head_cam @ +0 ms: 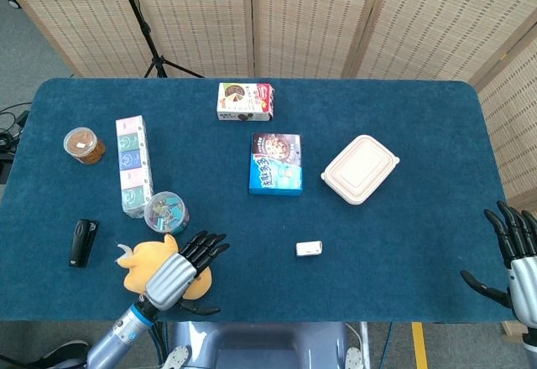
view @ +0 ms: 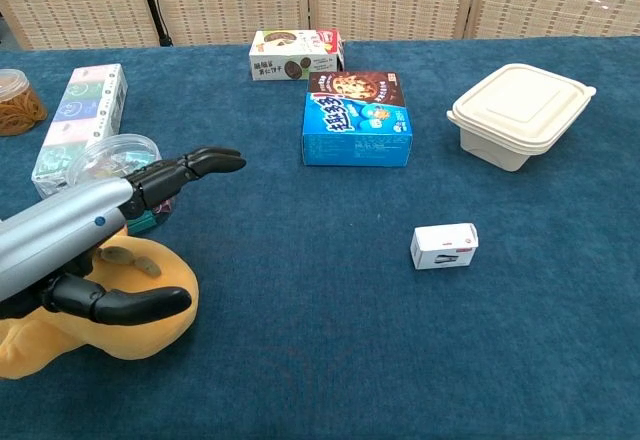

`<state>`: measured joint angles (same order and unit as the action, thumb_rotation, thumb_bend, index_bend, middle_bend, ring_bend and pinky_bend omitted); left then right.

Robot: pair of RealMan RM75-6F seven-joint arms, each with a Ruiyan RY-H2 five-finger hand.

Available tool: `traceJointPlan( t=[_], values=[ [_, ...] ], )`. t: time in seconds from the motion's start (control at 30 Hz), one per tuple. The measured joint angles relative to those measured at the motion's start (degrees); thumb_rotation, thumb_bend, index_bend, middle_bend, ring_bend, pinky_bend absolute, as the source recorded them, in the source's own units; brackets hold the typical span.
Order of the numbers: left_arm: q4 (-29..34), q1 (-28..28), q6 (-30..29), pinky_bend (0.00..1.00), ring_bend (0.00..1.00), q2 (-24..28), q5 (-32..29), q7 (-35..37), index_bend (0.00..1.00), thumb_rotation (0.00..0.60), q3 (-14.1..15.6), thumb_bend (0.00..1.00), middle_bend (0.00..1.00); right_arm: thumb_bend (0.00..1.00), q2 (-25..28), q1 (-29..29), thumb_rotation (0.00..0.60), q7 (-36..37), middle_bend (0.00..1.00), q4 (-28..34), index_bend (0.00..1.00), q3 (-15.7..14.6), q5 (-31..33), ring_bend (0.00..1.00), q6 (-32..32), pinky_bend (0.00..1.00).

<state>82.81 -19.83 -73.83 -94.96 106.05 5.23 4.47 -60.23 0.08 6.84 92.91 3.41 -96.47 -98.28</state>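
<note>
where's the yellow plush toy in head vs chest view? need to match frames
Head view: yellow plush toy at lower left near the table's front edge, partly under the left hand.
Chest view: yellow plush toy at the bottom-left corner, the left hand over it, fingers spread.
Shared landmark: the clear round tub just behind the toy.

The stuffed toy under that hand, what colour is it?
The stuffed toy is yellow-orange; the chest view shows it best.
</note>
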Motion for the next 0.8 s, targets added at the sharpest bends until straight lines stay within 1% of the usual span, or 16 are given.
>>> traceJointPlan(
  t=[0.23, 0.43, 0.8],
  values=[
    [-2.2, -0.4, 1.5, 0.0, 0.0, -1.2, -3.0, -0.8, 0.0, 0.071, 0.1, 0.0, 0.0, 0.0, -0.2, 0.1, 0.6, -0.3, 0.0, -0.1, 0.0, 0.1, 0.3, 0.0, 0.3, 0.0],
    [-5.6, -0.6, 2.0, 0.0, 0.0, -1.7, -5.0, 0.7, 0.0, 0.074, 0.2, 0.0, 0.0, 0.0, -0.4, 0.2, 0.6, -0.8, 0.0, -0.1, 0.0, 0.1, 0.4, 0.0, 0.7, 0.0],
    [-10.4, 0.4, -1.3, 0.0, 0.0, -0.3, -6.4, 3.9, 0.0, 0.072, 1.0, 0.0, 0.0, 0.0, -0.6, 0.3, 0.6, -1.5, 0.0, 0.0, 0.0, 0.0, 0.2, 0.0, 0.7, 0.0]
  ],
)
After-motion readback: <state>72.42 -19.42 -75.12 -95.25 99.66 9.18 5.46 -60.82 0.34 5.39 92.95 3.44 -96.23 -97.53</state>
